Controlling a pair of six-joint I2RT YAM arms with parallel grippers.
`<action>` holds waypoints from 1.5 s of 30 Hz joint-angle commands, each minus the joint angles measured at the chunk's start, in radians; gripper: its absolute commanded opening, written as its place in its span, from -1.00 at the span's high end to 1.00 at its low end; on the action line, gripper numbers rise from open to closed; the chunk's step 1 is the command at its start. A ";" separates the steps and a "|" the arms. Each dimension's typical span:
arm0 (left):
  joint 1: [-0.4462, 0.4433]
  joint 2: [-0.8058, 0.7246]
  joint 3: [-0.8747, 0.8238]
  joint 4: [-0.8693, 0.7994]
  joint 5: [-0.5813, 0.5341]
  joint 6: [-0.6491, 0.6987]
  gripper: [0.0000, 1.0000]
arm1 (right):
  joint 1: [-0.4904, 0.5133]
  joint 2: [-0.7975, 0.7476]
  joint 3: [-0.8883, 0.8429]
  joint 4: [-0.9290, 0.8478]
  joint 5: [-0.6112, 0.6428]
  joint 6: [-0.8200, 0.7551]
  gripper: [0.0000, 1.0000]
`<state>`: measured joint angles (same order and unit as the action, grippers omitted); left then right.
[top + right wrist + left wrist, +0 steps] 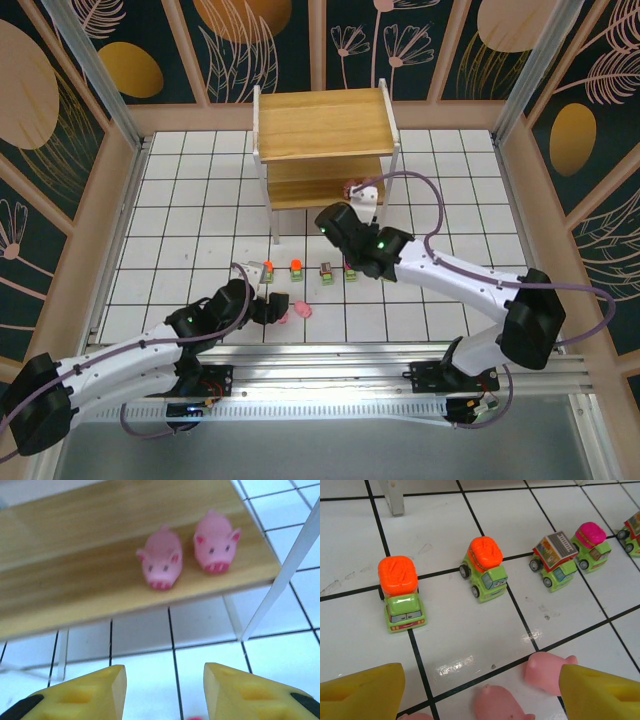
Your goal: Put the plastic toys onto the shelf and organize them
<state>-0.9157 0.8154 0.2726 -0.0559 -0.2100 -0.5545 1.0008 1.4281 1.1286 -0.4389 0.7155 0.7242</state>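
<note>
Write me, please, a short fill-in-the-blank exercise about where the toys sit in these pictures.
1. In the right wrist view, ___ pink pigs stand on the shelf.
2. In the left wrist view, the two leftmost green trucks have ___ tops.
3. The left hand and the right hand are both ___, holding nothing.

Missing words: two; orange; open.

Five green toy trucks [402, 607] stand in a row just beyond the left gripper [480, 682]: two topped orange, one with a grey-brown box [555, 550], one magenta [590, 534], and a fifth [632, 532] that is partly cut off. Three pink pigs [547, 670] lie between its fingers, the third only a sliver. Two more pigs [161, 562] sit side by side ahead of the right gripper [165, 690], on the one shelf [75, 580], making five pigs.
</note>
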 commanded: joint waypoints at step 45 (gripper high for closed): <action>-0.060 0.058 0.096 -0.283 -0.094 -0.248 -0.44 | 0.343 0.158 -0.352 0.364 -0.275 -0.327 -0.04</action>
<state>-0.9676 0.8795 0.3706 -0.2955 -0.2966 -0.7643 1.3529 1.5738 0.7914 -0.1005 0.4049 0.4202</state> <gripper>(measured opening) 0.720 0.518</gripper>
